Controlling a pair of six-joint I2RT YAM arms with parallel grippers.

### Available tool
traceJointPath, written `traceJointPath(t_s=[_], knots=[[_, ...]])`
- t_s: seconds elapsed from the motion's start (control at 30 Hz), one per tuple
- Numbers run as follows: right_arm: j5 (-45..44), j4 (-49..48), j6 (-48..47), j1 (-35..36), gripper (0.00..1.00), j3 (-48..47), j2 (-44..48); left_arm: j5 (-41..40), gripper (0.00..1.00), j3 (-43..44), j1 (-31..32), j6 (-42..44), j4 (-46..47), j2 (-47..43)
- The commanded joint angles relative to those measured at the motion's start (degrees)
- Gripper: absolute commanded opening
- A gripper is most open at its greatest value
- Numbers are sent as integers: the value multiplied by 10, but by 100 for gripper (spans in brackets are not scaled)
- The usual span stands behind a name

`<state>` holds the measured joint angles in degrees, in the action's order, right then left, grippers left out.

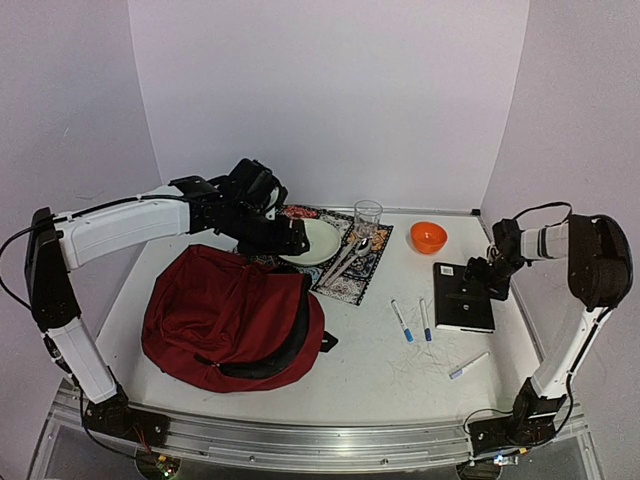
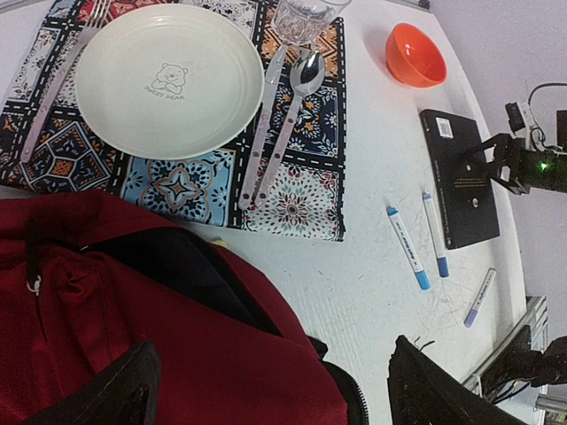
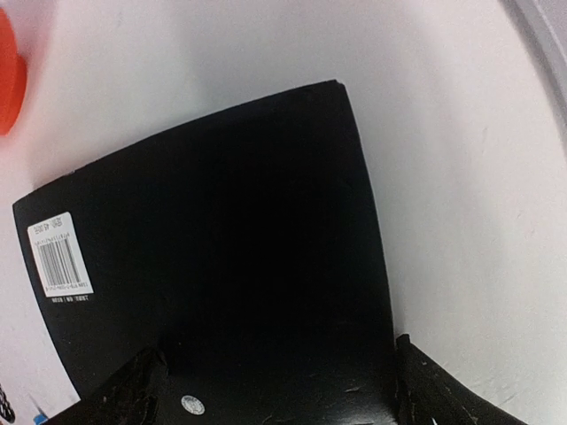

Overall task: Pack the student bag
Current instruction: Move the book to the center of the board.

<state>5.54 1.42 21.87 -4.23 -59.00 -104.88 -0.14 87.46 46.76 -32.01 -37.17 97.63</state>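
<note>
The student bag [image 1: 230,325] lies slumped on the near left part of the white worktop [image 1: 380,370]. It is dark red, with a black band curving along its right side and a black strap end poking out at its right edge. The left fingers [image 2: 275,390] hang above the bag's far part, spread wide and holding nothing.

Just beyond the bag lies a patterned placemat [image 2: 177,186], its near edge meeting the red fabric. On it sit a cream plate [image 2: 168,80] printed with a small bear, a fork [image 2: 53,88] to the plate's left, and a knife [image 2: 263,124] and spoon [image 2: 297,97] side by side to its right. A clear glass [image 1: 368,215] stands near the mat's far edge, beyond the spoon. An orange bowl [image 1: 428,237] stands on the bare worktop just right of the mat.

Nearer, on the right, lies a black notebook [image 1: 465,300] with a barcode sticker [image 3: 60,257] at one corner. The right fingers [image 3: 279,394] are over its right side, spread apart with nothing between them; whether they touch the cover cannot be told. Between notebook and bag lie one blue-capped marker [image 1: 401,320] and a second blue-capped marker [image 1: 425,320], nearly parallel. A purple-capped marker [image 1: 468,365] lies nearer still, apart from them.
</note>
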Motion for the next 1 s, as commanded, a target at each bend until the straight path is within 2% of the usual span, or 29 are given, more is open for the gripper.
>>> traceJointPath(t_s=[0.0, 0.3, 0.57, 0.77, 0.97], knots=[[42, 53, 17, 42, 87, 67, 33, 33, 89, 51, 2, 3, 28, 18], [55, 27, 72, 160, 86, 89, 55, 49, 83, 112, 33, 7, 29, 73], [89, 15, 82, 188, 84, 92, 85, 65, 72, 168, 76, 6, 30, 135], [139, -29, 97, 217, 82, 122, 102, 78, 64, 217, 106, 5, 30, 193], [139, -41, 106, 227, 81, 152, 127, 86, 64, 246, 123, 5, 30, 248]])
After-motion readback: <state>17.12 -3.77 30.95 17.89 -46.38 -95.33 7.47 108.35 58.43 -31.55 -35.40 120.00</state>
